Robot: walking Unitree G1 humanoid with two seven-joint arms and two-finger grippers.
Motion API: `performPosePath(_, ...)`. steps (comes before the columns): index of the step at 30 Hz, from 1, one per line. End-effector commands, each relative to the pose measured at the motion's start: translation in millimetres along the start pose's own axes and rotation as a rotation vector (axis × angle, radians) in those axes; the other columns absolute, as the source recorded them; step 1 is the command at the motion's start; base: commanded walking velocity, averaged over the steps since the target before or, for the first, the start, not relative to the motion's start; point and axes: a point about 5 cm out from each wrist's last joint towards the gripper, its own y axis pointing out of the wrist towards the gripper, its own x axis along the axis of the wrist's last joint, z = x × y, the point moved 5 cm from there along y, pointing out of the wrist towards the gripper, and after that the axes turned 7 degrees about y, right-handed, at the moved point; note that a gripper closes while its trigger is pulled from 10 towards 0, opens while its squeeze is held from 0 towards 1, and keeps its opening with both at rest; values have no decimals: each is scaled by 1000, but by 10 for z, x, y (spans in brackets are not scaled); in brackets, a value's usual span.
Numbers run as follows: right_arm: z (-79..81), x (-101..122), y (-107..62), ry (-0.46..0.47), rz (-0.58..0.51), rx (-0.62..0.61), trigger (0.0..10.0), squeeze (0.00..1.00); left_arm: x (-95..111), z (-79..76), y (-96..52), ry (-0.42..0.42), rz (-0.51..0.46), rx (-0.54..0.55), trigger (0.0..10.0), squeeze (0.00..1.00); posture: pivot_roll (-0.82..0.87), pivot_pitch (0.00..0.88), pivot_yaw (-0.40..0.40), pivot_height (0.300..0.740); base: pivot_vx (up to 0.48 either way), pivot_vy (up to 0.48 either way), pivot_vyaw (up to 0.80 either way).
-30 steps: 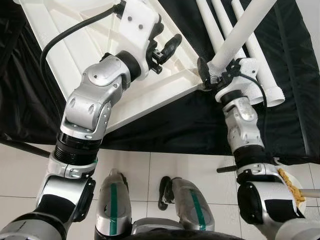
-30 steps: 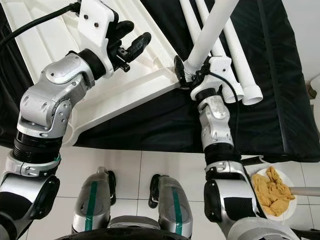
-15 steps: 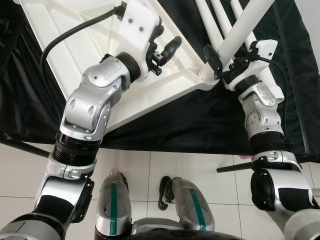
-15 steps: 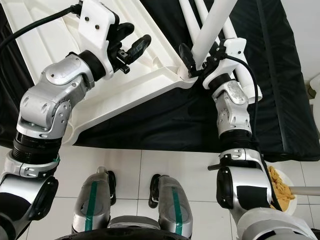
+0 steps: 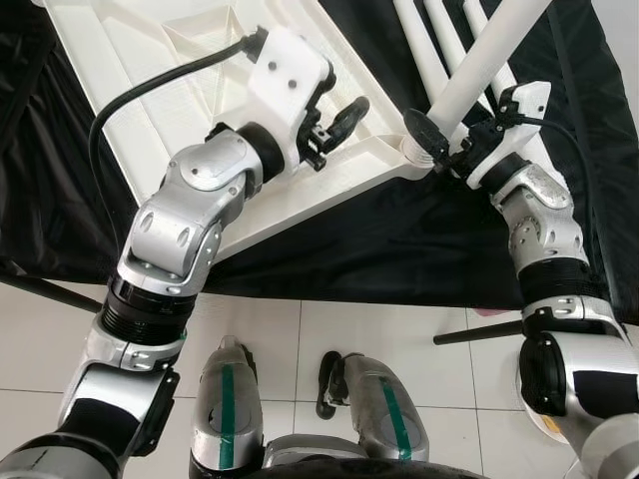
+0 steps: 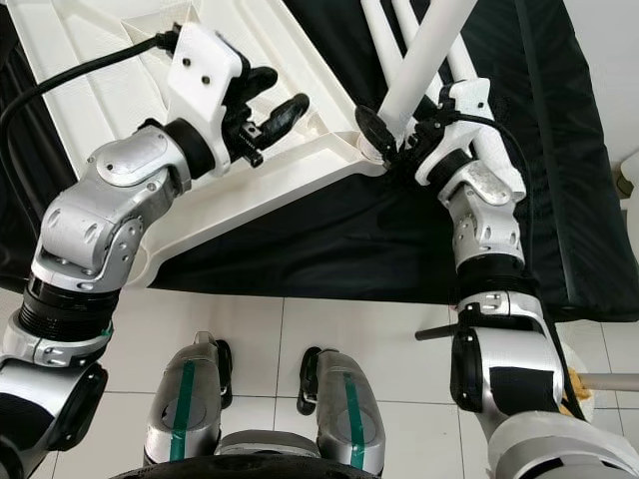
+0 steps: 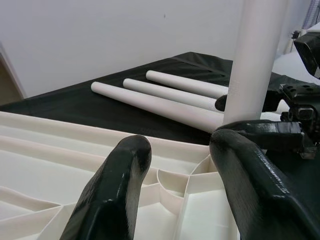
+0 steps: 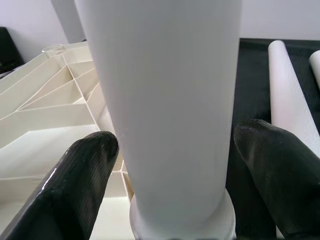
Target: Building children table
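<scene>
On black cloth (image 5: 329, 249), right pincer (image 5: 439, 150) clamps upright leg (image 5: 489, 60).

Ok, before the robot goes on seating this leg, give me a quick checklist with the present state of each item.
1. Leg stands at the corner socket of the upturned tabletop: ok.
2. Right gripper straddles the leg's base: ok.
3. Right gripper clamped tight on the leg: cannot tell.
4. Leg fully seated in the socket: cannot tell.
5. Left gripper open above the tabletop, holding nothing: ok.
6. Three spare legs on the black cloth: ok.
</scene>
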Motion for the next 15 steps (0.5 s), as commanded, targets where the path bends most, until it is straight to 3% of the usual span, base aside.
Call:
performPosePath(1, -61, 34, -15, -24, 15, 3, 10000, 0, 45, -134, -13, 18, -20, -93, 10000, 0, 108, 88, -64, 740, 0, 0, 0)
performPosePath(12, -101, 123, 28, -60, 20, 23, 10000, 0, 48, -143, -24, 22, -18, -100, 10000, 0, 113, 84, -63, 740, 0, 0, 0)
performPosePath(15, -100, 136, 51, -70, 34, 44, 10000, 0, 42, -244, -50, 37, -19, -152, 10000, 0, 114, 80, -60, 740, 0, 0, 0)
